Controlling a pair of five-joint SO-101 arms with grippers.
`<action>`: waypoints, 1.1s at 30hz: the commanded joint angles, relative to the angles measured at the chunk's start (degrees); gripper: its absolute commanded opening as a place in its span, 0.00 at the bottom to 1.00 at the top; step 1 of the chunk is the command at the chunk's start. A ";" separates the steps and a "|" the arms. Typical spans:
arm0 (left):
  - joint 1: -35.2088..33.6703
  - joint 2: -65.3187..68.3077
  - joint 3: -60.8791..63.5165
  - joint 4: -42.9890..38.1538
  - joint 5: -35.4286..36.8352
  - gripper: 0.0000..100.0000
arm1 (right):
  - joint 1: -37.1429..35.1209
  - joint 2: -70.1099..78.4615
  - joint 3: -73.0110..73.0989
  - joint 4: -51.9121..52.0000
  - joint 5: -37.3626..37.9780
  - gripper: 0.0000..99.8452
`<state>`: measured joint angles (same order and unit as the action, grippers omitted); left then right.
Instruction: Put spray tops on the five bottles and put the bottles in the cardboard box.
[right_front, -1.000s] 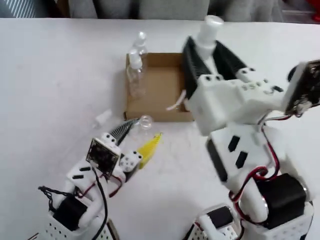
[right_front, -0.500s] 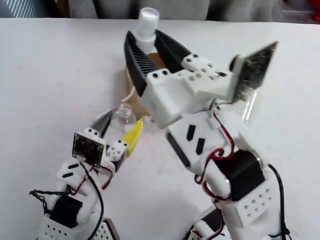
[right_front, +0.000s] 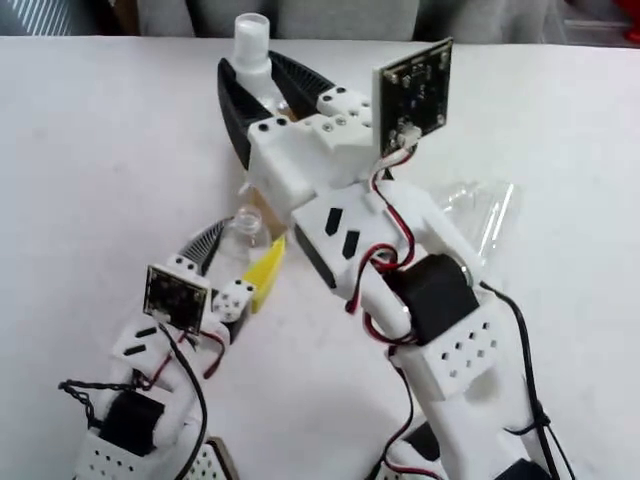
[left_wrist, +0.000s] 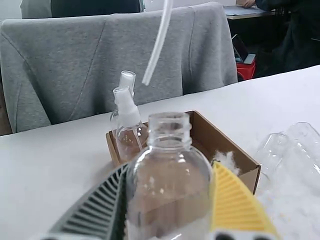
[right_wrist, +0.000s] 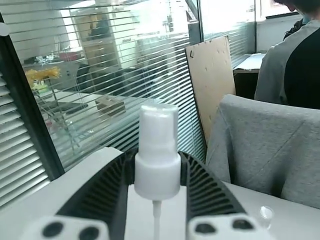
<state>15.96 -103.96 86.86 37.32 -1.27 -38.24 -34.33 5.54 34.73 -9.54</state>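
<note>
My left gripper (left_wrist: 170, 182) is shut on an open-necked clear bottle (left_wrist: 167, 170), held upright between its grey and yellow fingers just in front of the cardboard box (left_wrist: 227, 157). In the high view this bottle (right_front: 241, 234) sits in the left gripper (right_front: 238, 252) at the lower left. My right gripper (right_front: 256, 68) is raised beyond it, shut on a white spray top (right_front: 250, 38). The spray top (right_wrist: 157, 155) stands upright between black fingers, and its dip tube (left_wrist: 157, 42) hangs above and behind the bottle's neck. Two bottles with spray tops (left_wrist: 126, 125) stand in the box.
Clear bottles without tops (right_front: 480, 207) lie on the white table to the right of the right arm; these loose bottles (left_wrist: 295, 150) also lie beside the box. The right arm's body hides most of the box from above. A grey chair back (left_wrist: 115, 60) stands behind the table.
The right arm swung left with the spray top, from over the box to above the left gripper's bottle. The left gripper moved the bottle left along the box front, then stayed still.
</note>
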 joint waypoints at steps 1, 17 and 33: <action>-0.48 -1.10 -0.62 -1.76 -0.44 0.09 | -0.04 0.40 -0.44 -0.92 0.62 0.02; -2.15 -1.01 0.18 -1.85 -0.53 0.09 | 2.86 -1.98 4.31 -1.27 0.62 0.02; -2.33 -1.01 6.42 -11.60 -0.53 0.09 | 1.63 -3.03 4.31 -0.13 0.62 0.02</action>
<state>14.11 -103.96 93.89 27.65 -1.27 -36.22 -35.47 9.67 34.73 -9.54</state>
